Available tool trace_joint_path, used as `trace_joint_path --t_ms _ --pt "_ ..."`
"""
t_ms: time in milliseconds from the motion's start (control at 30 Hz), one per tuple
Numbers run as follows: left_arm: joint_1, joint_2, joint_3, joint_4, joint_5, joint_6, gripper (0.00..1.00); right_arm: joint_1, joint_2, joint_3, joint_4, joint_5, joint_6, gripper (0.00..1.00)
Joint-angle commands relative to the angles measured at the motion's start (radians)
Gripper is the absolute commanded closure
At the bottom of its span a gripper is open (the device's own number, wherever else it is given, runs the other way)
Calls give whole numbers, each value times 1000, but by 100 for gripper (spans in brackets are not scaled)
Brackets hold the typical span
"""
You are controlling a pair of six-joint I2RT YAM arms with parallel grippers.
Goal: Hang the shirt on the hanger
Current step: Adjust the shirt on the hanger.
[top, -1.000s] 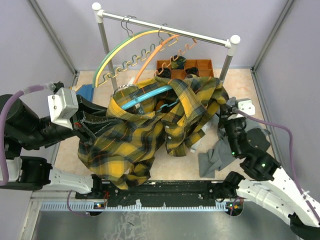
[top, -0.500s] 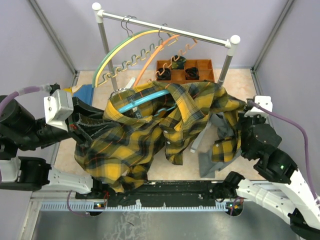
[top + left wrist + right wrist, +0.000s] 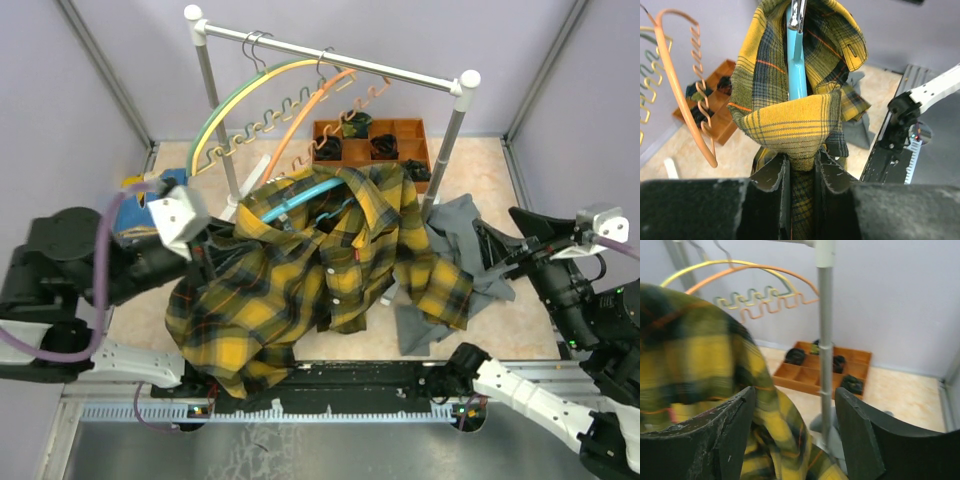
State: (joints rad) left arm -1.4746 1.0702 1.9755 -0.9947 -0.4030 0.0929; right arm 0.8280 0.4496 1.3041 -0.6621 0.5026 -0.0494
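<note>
Shirt (image 3: 300,280): draped over the teal hanger (image 3: 300,198), held above the counter (image 3: 520,170).
Left claw (image 3: 802,167): clamped on a shirt fold below the hanger arm.
Right claw (image 3: 794,392): apart, empty — best to pinch the sagging right shoulder and seat it gently, without tugging.

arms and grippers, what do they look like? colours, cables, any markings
The left arm and right arm have black upper links and white lower links. Each carries a white wrist box and a lilac cable. The left gripper and right gripper have flat matte black fingers with pale scuffs.
</note>
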Motion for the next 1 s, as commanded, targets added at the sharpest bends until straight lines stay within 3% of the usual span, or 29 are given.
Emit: trace_joint_path --t_ms 0,167,333,733,967 --pt "2 5 -59 143 -115 -40 100 -4 39 7 66 -230 103 33" --pt "2 41 -90 144 -151 -77 100 -4 106 -2 163 -335 181 22" --pt "2 79 -111 141 -190 -100 100 -4 160 -53 227 -429 202 18" --pt "2 177 -94 84 -238 -120 100 -4 219 -141 315 -449 118 25" --pt "2 213 -84 83 -220 -121 100 -4 256 -222 346 -386 61 31"
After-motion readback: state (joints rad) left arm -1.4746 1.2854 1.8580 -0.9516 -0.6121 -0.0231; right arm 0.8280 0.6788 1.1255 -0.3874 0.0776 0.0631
